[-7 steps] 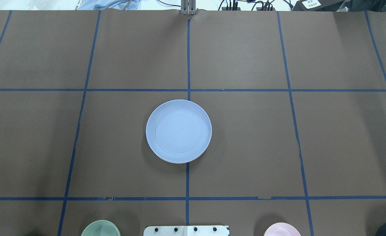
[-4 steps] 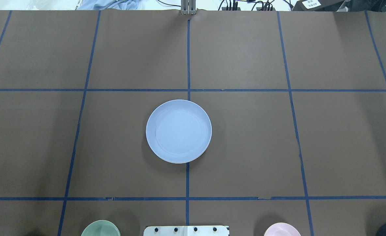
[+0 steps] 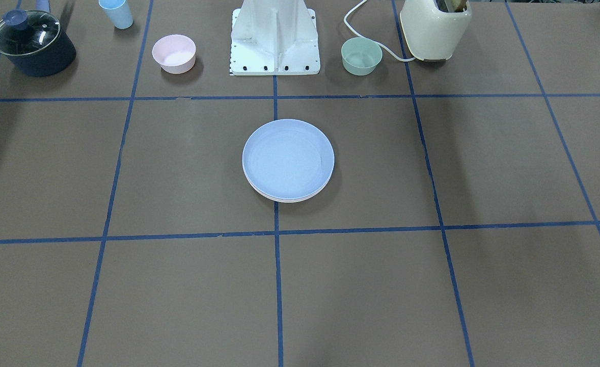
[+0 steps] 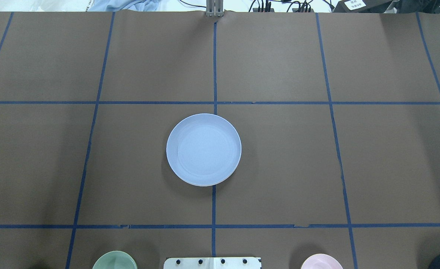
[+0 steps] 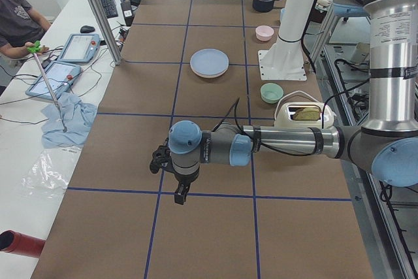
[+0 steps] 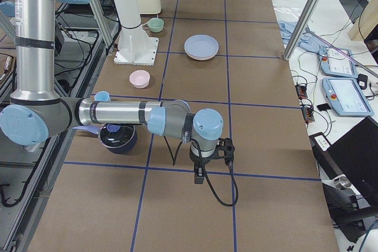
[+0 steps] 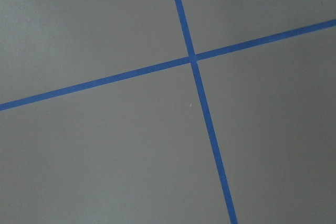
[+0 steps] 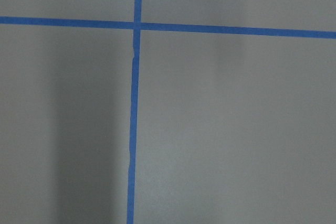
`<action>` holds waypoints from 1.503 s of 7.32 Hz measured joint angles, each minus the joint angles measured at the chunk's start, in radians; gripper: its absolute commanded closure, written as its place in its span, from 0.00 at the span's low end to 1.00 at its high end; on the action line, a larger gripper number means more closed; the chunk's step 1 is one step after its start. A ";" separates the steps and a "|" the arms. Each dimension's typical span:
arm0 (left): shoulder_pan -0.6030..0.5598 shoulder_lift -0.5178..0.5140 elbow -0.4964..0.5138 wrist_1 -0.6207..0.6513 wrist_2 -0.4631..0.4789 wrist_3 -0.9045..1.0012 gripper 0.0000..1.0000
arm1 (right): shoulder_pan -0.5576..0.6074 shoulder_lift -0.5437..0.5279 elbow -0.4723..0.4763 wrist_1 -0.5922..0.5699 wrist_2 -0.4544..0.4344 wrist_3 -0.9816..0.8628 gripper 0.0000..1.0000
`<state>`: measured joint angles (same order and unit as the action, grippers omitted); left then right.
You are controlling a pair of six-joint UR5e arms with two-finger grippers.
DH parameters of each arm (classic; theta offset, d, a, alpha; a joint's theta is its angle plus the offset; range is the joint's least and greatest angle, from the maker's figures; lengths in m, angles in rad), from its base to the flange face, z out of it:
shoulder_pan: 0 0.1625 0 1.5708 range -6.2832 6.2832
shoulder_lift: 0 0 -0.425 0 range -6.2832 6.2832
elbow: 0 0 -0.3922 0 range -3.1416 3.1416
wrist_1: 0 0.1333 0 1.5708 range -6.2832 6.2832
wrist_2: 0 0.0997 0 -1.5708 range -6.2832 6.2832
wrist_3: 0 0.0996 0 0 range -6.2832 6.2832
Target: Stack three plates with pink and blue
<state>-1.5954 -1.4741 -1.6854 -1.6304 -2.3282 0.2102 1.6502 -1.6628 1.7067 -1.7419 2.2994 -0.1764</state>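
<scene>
The blue plate [image 3: 288, 159] lay rim-up on top of the stack in the middle of the table [image 3: 178, 168], over a tape line. Paler rims [image 3: 291, 200] of the plates beneath showed at its edge. A pink bowl [image 3: 173, 53], green bowl [image 3: 361, 55], toaster [image 3: 435, 28], pot [image 3: 32, 43] and cup [image 3: 116, 12] sat well apart from it, beside the base [image 3: 274, 41]. The left gripper [image 5: 181, 195] and right gripper [image 6: 201, 178] hung over opposite ends of the table, and I could not tell how their jaws stood.

Bright, even overhead light, and every view is sharp. A soft shadow rings the plates [image 4: 203, 149] on the table [image 4: 279, 168]. A dim band crosses the right wrist view.
</scene>
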 measured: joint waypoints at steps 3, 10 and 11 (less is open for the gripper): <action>0.000 0.002 0.002 0.000 -0.002 -0.020 0.00 | 0.003 -0.006 -0.003 0.025 0.000 0.020 0.00; 0.000 0.003 0.002 0.001 -0.006 -0.161 0.00 | 0.003 0.002 -0.003 0.027 0.000 0.056 0.00; 0.000 0.002 0.002 0.001 -0.006 -0.161 0.00 | 0.003 0.004 -0.004 0.027 0.000 0.058 0.00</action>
<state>-1.5950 -1.4717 -1.6831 -1.6291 -2.3346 0.0492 1.6537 -1.6589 1.7026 -1.7150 2.2994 -0.1183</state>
